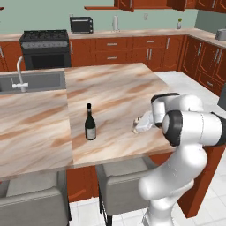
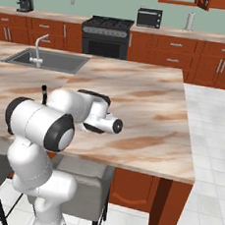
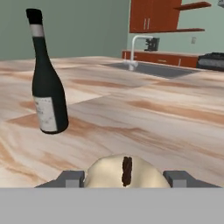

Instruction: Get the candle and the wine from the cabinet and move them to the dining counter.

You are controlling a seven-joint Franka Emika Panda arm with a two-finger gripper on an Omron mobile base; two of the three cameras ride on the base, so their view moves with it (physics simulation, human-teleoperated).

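While the gripper (image 3: 124, 178) holds the candle (image 3: 124, 171) between half-spread fingers just above the counter (image 1: 114, 88), the wine (image 1: 90, 123) already stands there at its ten o'clock; only setting down and letting go of the candle seems left.

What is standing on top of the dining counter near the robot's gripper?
On the dining counter the wine stands upright. The gripper holds the candle between its fingers close above the marble. The arm covers whether the candle's base touches the top.
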